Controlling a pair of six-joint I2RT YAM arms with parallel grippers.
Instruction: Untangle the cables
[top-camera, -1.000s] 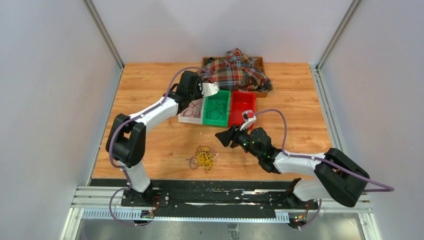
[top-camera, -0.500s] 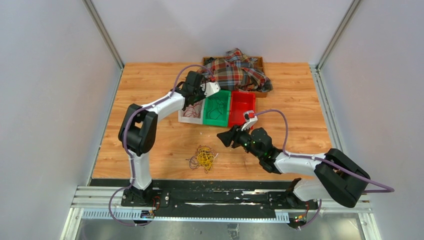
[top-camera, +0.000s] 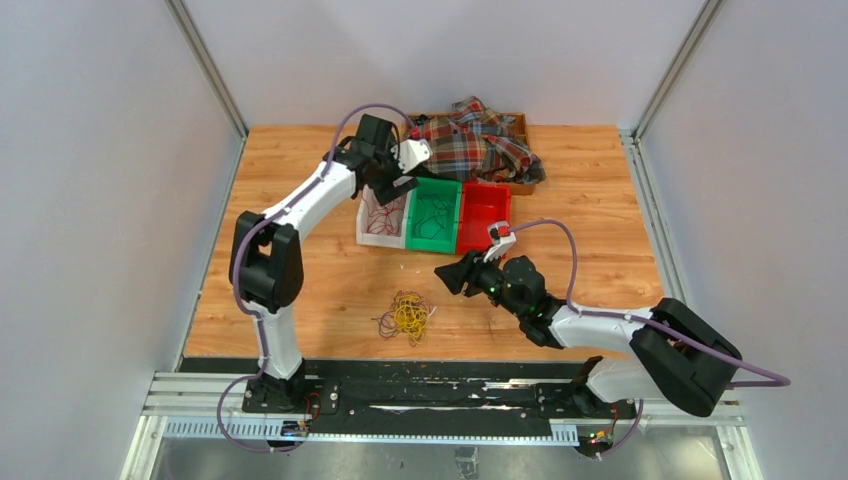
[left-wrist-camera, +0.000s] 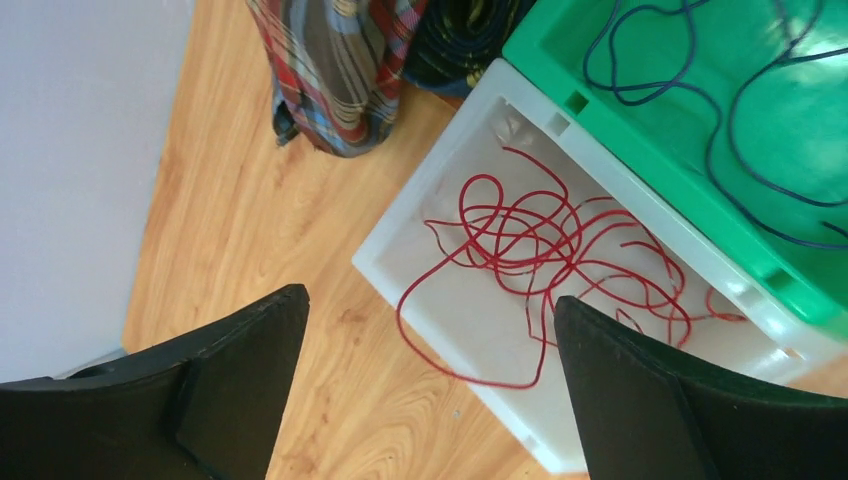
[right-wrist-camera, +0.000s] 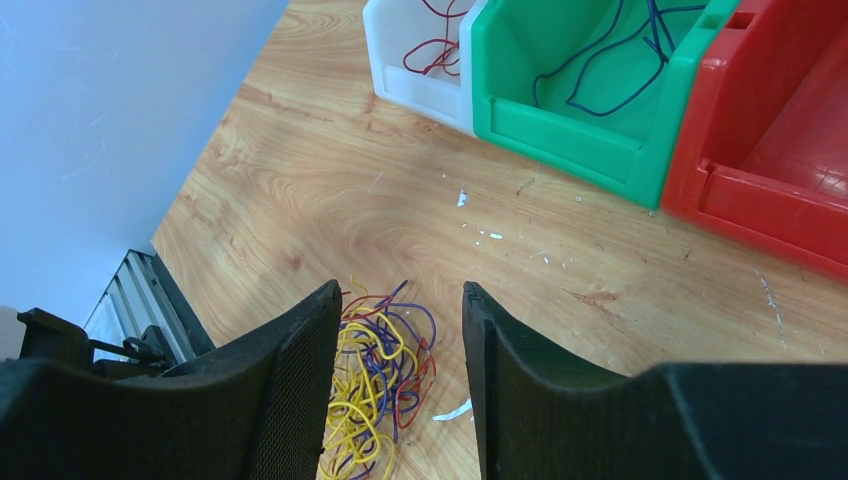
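While left tool (left-wrist-camera: 430, 297) and right tool (right-wrist-camera: 401, 288) gape empty, one cable tangle (right-wrist-camera: 375, 375) faces three bins (right-wrist-camera: 570, 135).

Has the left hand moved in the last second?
Yes. The left hand has tilted above the far end of the white bin, near the plaid cloth.

A bright red wire (left-wrist-camera: 530, 240) lies in the white plastic bin (left-wrist-camera: 425, 180), and a dark blue wire (left-wrist-camera: 648, 98) in the green plastic bin (right-wrist-camera: 570, 130) beside a red plastic bin (right-wrist-camera: 760, 190). On the honey-toned wood-grain tabletop (right-wrist-camera: 450, 270) sits a yellow, purple and red wire tangle (right-wrist-camera: 375, 385). At the back is a red, blue and grey plaid cloth (left-wrist-camera: 335, 70).
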